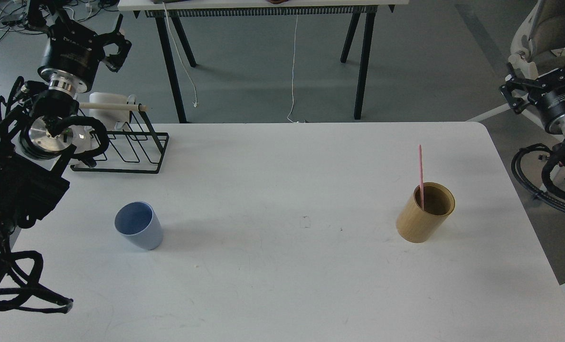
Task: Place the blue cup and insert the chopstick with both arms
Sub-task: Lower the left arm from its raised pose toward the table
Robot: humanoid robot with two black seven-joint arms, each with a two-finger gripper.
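The blue cup [139,232] stands upright on the left part of the white table [282,285], mouth up and nothing in it. Far to the right, the pink chopstick [420,173] leans inside a tan cylinder holder [424,216], its top half sticking out. My left gripper [117,43] hangs raised at the back left, beyond the table's edge and well away from the cup; its fingers are apart and hold nothing. My right gripper [539,69] is raised off the table's right side, far from the holder, with its fingers spread and nothing between them.
A black wire rack [135,149] with a beige wooden rod [114,107] and a white object [106,102] sits at the table's back left corner, close under my left arm. A dark-legged table [263,5] stands behind, and a chair [543,28] is at the back right.
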